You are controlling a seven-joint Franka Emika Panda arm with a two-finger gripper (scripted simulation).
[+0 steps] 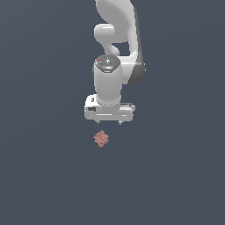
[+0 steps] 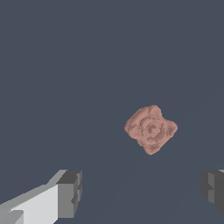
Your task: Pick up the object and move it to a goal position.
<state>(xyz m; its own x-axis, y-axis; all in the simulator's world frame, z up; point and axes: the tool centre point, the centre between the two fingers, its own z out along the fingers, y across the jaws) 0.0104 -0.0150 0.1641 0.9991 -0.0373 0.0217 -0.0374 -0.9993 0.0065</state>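
Clump [image 1: 101, 139]: we count one, salmon-pink, small, roughly round but lumpy, with a bumpy, ridged surface; in the wrist view [image 2: 151, 128] the ridges form rough concentric rings around its middle and the outline shows blunt corners. It lies alone on a flat, matte, dark blue-grey floor [image 1: 44, 176] that fills both views with no visible texture or edge. We see no containers. One arm [image 1: 118, 39], glossy white with rounded, tubular links and a dark grey band at one joint, hangs over the scene; its wrist housing is a smooth cylinder with a grey cap. One gripper [image 1: 108, 122] sits beneath it, a white boxy bar with two short fingers pointing down. In the wrist view we see two grey, blocky, faceted fingertips [image 2: 70, 192] set wide apart, so the claw is spread and holds nothing. The clump sits just below the gripper in the exterior view, apart from it, slightly toward the exterior view's left.
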